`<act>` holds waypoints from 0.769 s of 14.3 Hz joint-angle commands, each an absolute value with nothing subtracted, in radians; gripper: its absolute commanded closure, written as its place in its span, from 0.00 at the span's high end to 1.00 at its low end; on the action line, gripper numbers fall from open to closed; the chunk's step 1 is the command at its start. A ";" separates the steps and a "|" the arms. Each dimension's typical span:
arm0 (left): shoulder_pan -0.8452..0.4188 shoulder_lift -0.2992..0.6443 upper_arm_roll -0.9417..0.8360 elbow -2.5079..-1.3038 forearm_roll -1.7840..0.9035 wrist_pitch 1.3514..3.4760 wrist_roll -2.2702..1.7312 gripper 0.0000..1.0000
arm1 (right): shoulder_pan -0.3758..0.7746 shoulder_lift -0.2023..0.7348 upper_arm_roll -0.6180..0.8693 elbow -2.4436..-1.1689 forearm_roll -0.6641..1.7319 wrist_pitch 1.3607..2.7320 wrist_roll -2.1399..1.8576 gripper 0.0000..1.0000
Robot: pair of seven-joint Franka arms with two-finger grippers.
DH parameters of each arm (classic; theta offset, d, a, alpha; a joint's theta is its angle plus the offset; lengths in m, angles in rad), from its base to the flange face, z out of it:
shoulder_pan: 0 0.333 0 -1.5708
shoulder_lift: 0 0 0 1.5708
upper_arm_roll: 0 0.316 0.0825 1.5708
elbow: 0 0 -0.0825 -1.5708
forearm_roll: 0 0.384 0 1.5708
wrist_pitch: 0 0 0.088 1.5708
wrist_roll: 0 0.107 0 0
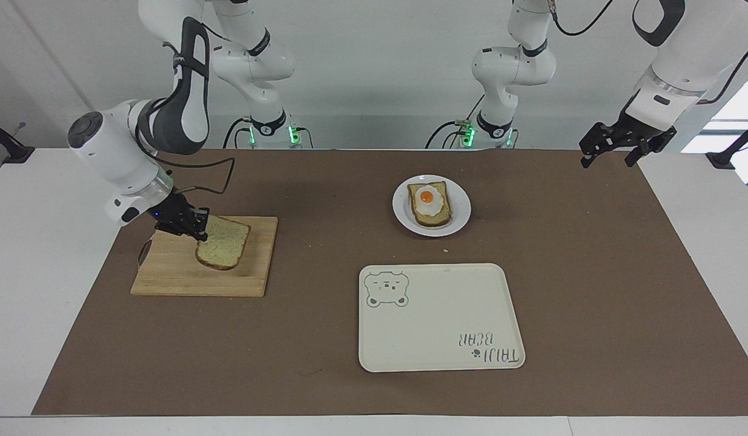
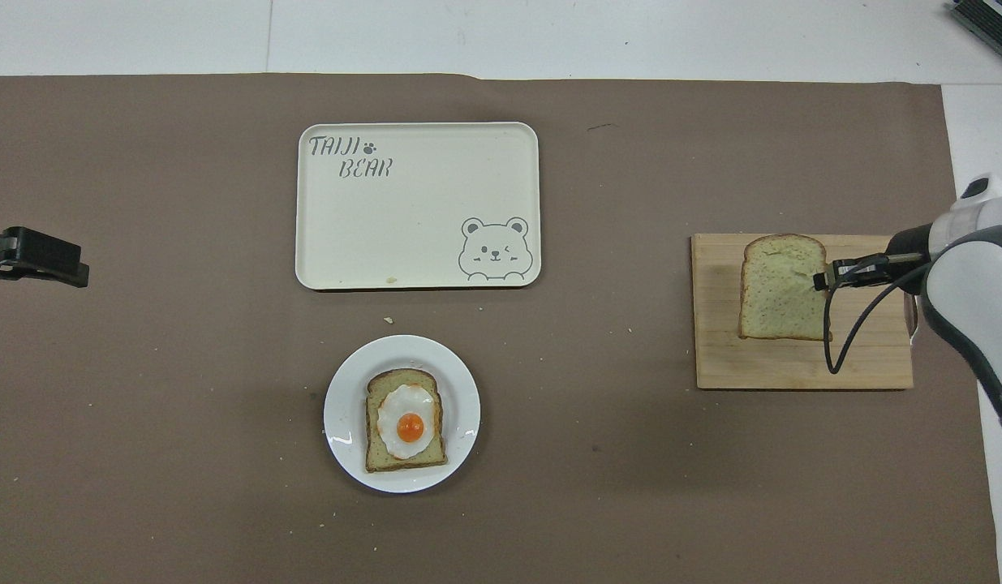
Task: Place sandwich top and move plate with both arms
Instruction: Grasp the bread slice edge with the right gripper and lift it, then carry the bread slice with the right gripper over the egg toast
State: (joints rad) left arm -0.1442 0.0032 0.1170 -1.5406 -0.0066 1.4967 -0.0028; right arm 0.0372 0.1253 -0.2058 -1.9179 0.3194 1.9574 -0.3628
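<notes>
A brown mat (image 1: pixel 325 339) covers the white surface (image 1: pixel 40 284) before a pale wall; the tray (image 1: pixel 440 339) reads "TAIJI BEAR"; the right hand (image 1: pixel 195 233) grips the sandwich top (image 1: pixel 223 245), and the left hand (image 1: pixel 616 148) hangs released at the frame's upper right.

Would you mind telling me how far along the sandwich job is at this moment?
Done: a bread slice and the egg are on the plate. In hand: the right gripper is shut on the plain speckled bread slice, lifted over the wooden cutting board. Left: setting it on the egg-topped slice on the small round white plate, then moving the plate. The left gripper waits open.
</notes>
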 commanded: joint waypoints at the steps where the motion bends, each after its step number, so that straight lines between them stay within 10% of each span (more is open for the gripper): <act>1: -0.132 0.011 0.110 -1.517 -0.003 1.474 0.005 1.00 | 0.037 0.130 -0.143 -1.893 0.364 1.904 -0.357 0.00; 11: -0.132 0.011 0.110 -1.519 -0.003 1.474 0.005 1.00 | 0.037 0.123 0.193 -1.891 0.443 1.931 -0.100 0.00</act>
